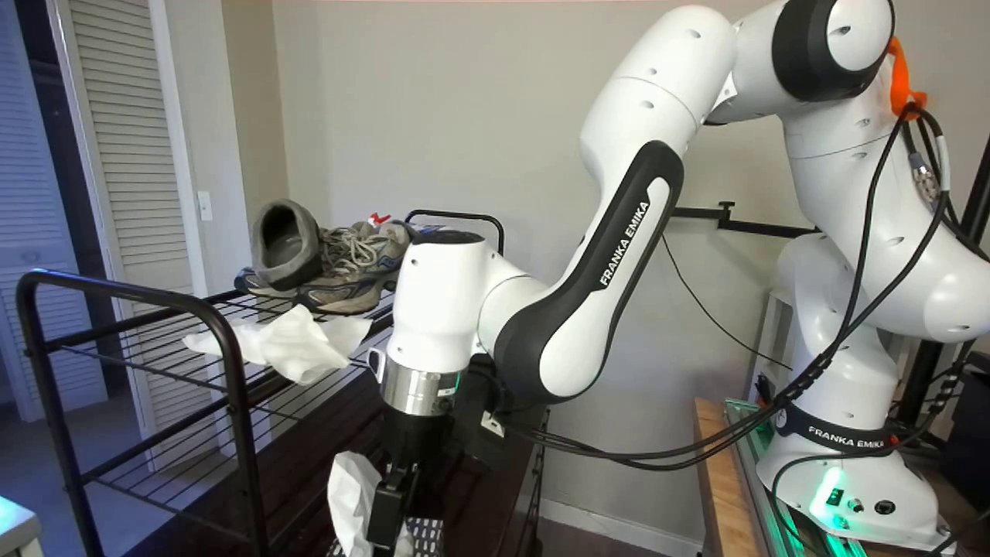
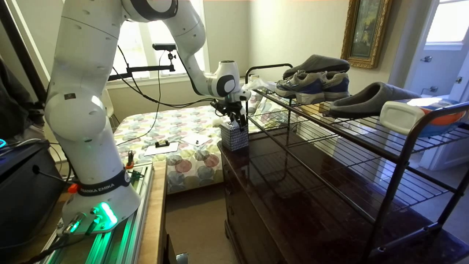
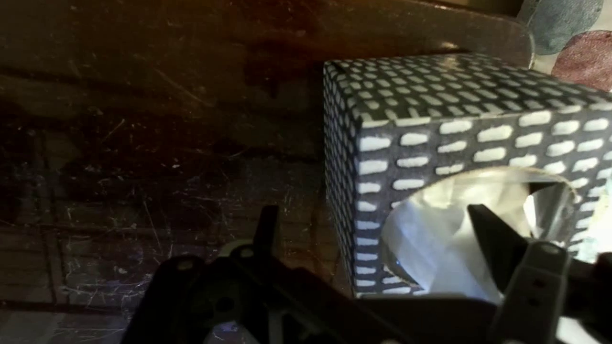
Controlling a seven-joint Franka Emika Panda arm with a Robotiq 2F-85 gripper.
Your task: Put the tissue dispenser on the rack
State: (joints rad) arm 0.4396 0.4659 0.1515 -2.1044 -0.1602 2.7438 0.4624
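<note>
The tissue dispenser (image 2: pixel 234 138), a black-and-white speckled cube, stands upright on the dark dresser. In an exterior view only part of the dispenser (image 1: pixel 428 534) shows at the bottom edge, with white tissue poking up. In the wrist view the dispenser (image 3: pixel 430 95) fills the right side. My gripper (image 3: pixel 373 208) is open: one finger is over the round tissue opening, the other is outside the box's left side. I cannot tell how deep the fingers reach. The gripper (image 2: pixel 240 123) is at the box's top. The black two-tier wire rack (image 2: pixel 397 158) stands on the dresser; it also shows here (image 1: pixel 244 433).
On the rack's top tier lie a white cloth (image 1: pixel 302 344), sneakers (image 2: pixel 315 86), grey slippers (image 2: pixel 370 101) and a white-and-orange package (image 2: pixel 403 115). The dresser (image 2: pixel 293 205) has an edge beside the box. A bed (image 2: pixel 198 161) lies behind it.
</note>
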